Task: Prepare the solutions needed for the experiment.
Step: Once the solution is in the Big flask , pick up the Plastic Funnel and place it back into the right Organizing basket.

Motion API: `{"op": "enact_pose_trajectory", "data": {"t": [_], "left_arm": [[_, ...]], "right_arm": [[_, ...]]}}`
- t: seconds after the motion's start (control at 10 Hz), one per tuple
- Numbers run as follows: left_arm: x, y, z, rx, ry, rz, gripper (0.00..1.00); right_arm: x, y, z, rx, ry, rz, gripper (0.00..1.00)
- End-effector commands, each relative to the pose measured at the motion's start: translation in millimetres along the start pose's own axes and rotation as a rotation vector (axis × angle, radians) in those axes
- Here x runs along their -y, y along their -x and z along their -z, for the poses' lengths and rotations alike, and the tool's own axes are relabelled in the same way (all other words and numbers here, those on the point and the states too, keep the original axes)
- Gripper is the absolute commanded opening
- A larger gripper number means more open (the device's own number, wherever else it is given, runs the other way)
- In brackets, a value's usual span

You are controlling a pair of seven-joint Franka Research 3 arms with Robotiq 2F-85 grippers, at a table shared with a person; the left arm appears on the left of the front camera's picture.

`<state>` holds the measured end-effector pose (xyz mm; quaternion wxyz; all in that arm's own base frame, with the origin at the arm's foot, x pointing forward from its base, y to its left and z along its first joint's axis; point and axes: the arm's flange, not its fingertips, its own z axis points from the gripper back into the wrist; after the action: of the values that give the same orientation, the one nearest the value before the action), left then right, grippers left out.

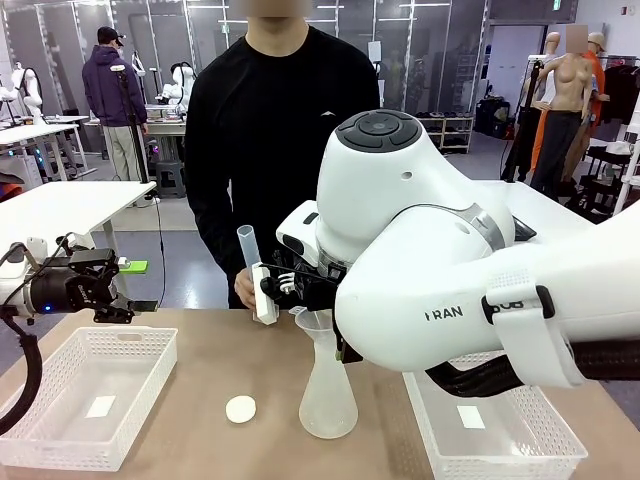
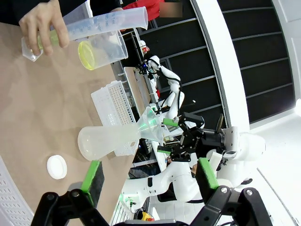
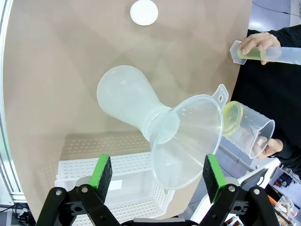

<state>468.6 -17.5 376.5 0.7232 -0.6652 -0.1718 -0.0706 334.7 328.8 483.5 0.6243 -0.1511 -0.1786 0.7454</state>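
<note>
The right hand (image 3: 156, 162) is hanging with its green-padded fingers (image 3: 101, 172) spread wide apart, clamping nothing. It is pointing down at a clear funnel (image 3: 188, 141), which is sitting in the neck of a frosted flask (image 3: 124, 96) standing upright on the counter (image 3: 56, 56). The left wrist view is showing this hand close to the funnel's rim, but whether the pads are touching it cannot be told.

The left hand (image 1: 140, 287) is hovering at the counter's left side, near the far end of a white basket (image 1: 60, 440) and clear of it. Its fingers (image 2: 91, 174) are also standing wide apart and are holding nothing.

The solutions (image 3: 231, 117) are showing as pale yellow-green liquid in two vessels at the far side, both in the person's grip. One shallow layer is lying in the bottom of a clear beaker (image 3: 251, 134), which the person's hand (image 3: 272, 147) is holding about upright just beyond the funnel. The other portion is sitting in the foot of a graduated cylinder (image 3: 277, 54), which the person's other hand (image 3: 256, 44) is gripping low down. From the front view the cylinder is standing nearly upright.

A small white round cap (image 1: 241, 408) is lying flat on the counter, just left of the flask and apart from it. A second white basket (image 1: 520, 450) is sitting at the right, partly under the right arm.
</note>
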Motion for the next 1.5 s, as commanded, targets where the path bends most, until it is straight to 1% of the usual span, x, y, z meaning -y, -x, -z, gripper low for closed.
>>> {"op": "enact_pose_trajectory", "data": {"t": [0.0, 0.1, 0.2, 0.3, 0.4, 0.5, 0.6, 0.7, 0.8, 0.9, 1.0, 1.2, 1.3, 1.4], "left_arm": [[2.6, 1.1, -0.9, -0.008, -0.002, 0.006, 1.00], [2.6, 1.1, -0.9, -0.008, -0.002, 0.006, 1.00], [2.6, 1.1, -0.9, -0.008, -0.002, 0.006, 1.00], [2.6, 1.1, -0.9, -0.008, -0.002, 0.006, 1.00], [2.6, 1.1, -0.9, -0.008, -0.002, 0.006, 1.00], [2.6, 1.1, -0.9, -0.008, -0.002, 0.006, 1.00], [2.6, 1.1, -0.9, -0.008, -0.002, 0.006, 1.00], [2.6, 1.1, -0.9, -0.008, -0.002, 0.006, 1.00], [2.6, 1.1, -0.9, -0.008, -0.002, 0.006, 1.00], [2.6, 1.1, -0.9, -0.008, -0.002, 0.006, 1.00], [2.6, 1.1, -0.9, -0.008, -0.002, 0.006, 1.00], [2.6, 1.1, -0.9, -0.008, -0.002, 0.006, 1.00], [2.6, 1.1, -0.9, -0.008, -0.002, 0.006, 1.00], [2.6, 1.1, -0.9, -0.008, -0.002, 0.006, 1.00]], "right_arm": [[0.0, 0.0, 0.0, 0.000, 0.000, 0.000, 0.97], [-0.2, -7.0, -22.8, 0.026, 0.031, -0.021, 0.97], [2.0, -5.2, -41.2, 0.000, 0.097, -0.016, 0.97], [8.5, 0.1, -51.5, 0.019, 0.133, -0.018, 0.97], [11.7, 4.9, -57.2, 0.009, 0.150, 0.001, 0.97], [12.8, 11.8, -62.6, 0.016, 0.150, 0.045, 0.97], [12.3, 27.4, -68.0, 0.061, 0.138, 0.118, 0.97], [7.1, 52.3, -74.8, 0.121, 0.094, 0.264, 0.97], [-1.2, 77.9, -79.5, 0.150, 0.056, 0.391, 0.97], [-11.7, 101.4, -82.5, 0.206, -0.001, 0.515, 0.97], [-23.8, 121.5, -82.5, 0.238, -0.067, 0.632, 0.97], [-48.8, 153.5, -77.8, 0.295, -0.102, 0.859, 0.97], [-58.0, 163.3, -72.4, 0.312, -0.134, 0.942, 0.97], [-64.5, 171.8, -65.6, 0.307, -0.147, 1.010, 0.97]]}}
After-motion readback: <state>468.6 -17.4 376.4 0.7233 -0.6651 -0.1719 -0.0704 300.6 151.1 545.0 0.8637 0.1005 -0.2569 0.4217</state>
